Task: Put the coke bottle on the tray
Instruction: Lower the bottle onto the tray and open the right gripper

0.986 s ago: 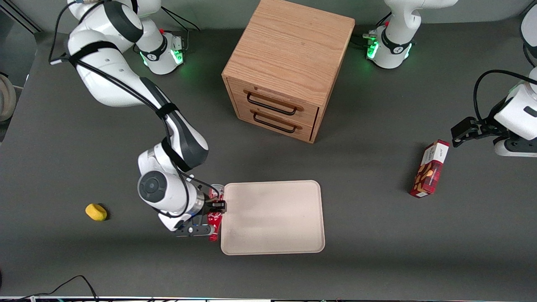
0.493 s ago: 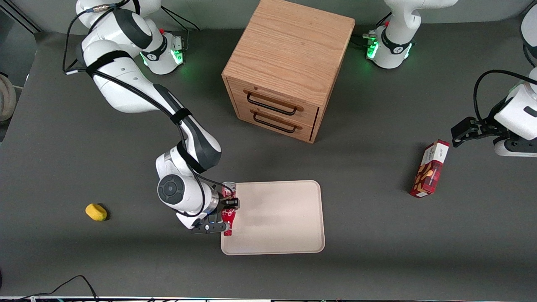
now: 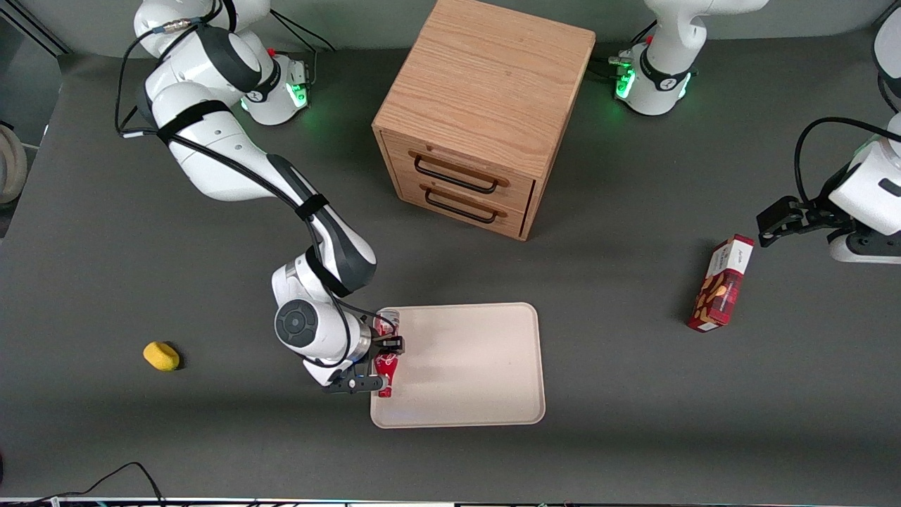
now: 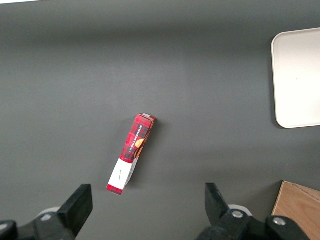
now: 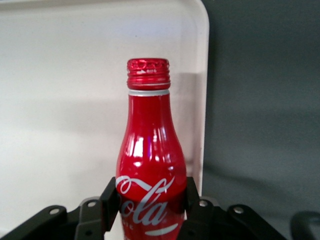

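Note:
My right gripper [image 3: 386, 345] is shut on the coke bottle [image 3: 385, 354], a slim red bottle with white script lettering. It holds the bottle lying level over the edge of the tray [image 3: 479, 366] that faces the working arm's end of the table. In the right wrist view the bottle [image 5: 150, 160] sits between my two black fingers [image 5: 109, 200], and its red cap points out over the pale beige tray [image 5: 60, 100]. The tray's rim also shows in the left wrist view [image 4: 300, 75].
A wooden two-drawer cabinet [image 3: 486, 113] stands farther from the front camera than the tray. A red-and-white snack box [image 3: 721, 283] lies toward the parked arm's end, also in the left wrist view [image 4: 131, 152]. A small yellow object [image 3: 161, 355] lies toward the working arm's end.
My right gripper has carried the bottle sideways from just beside the tray to over the tray's edge. The arm has swung along with it.

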Controlling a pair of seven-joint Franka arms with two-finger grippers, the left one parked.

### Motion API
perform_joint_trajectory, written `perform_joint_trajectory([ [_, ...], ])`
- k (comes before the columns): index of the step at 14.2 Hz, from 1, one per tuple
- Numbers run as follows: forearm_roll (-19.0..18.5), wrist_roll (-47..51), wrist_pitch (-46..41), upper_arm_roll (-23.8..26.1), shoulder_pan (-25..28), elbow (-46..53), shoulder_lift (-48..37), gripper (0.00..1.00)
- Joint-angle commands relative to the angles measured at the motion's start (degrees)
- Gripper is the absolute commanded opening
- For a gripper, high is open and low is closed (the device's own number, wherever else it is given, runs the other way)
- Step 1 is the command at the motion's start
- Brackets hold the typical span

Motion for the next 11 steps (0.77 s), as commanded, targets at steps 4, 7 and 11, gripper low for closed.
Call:
perform_joint_trajectory([
  [4, 1.5, -2.0, 3.0, -1.5, 1.1, 2.1, 1.9, 0.99],
  [7, 1.5, -1.9, 3.2, -1.6, 1.1, 2.0, 1.9, 1.0],
  [11, 1.5, -1.7, 3.3, -1.7, 1.1, 1.8, 1.9, 1.0],
])
